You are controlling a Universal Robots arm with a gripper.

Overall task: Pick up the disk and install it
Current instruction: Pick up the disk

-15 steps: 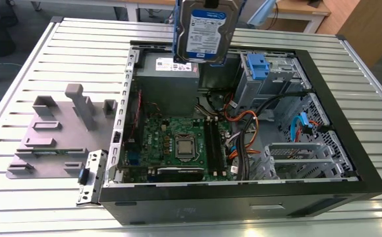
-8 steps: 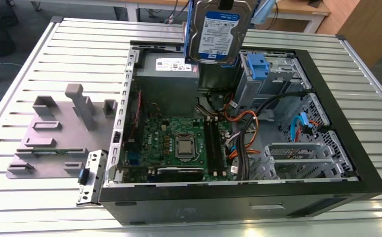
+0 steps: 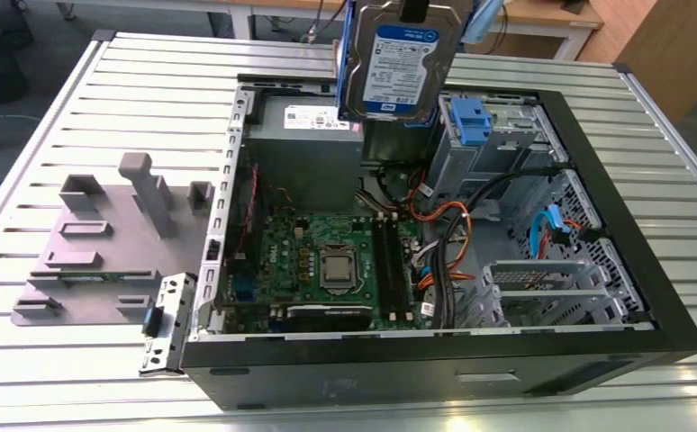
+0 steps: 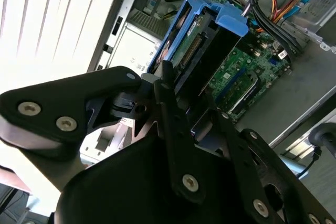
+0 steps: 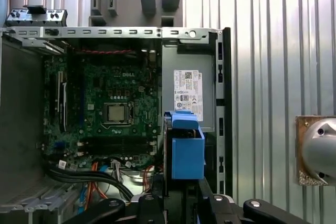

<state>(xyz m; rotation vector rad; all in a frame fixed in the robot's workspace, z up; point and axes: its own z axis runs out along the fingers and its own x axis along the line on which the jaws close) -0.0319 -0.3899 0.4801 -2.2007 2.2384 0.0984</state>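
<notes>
The disk (image 3: 394, 67) is off the tabletop (image 3: 144, 81) and hangs in the air, on edge with its label facing the exterior camera. It sits above the far part of the open case (image 3: 637, 297), over the gap between the grey box (image 3: 306, 135) and the blue-tabbed cage (image 3: 475, 126). As far as the exterior view shows, it touches neither of them

The claw (image 4: 173, 108) is clenched on the disk. In the second wrist view its dark fingers (image 4: 170, 90) press against the blue bracket at the near end of the disk (image 4: 205, 51), with the motherboard (image 4: 247, 72) well below. In the first wrist view the claw (image 5: 181, 203) carries the disk (image 5: 185, 148) end-on, and its blue bracket stands just beside the stickered grey box (image 5: 189, 98)

So the pickup looks done: the disk is lifted, gripped firmly and brought over the case. The install is not done. The disk is in no bay and lies well above the parts inside, and no cable is seen meeting its connector. Whether it is lined up with the slot meant for it cannot be told. The grey fixture (image 3: 108, 243) stands on the tabletop on the exterior view's left, well apart from the claw
</notes>
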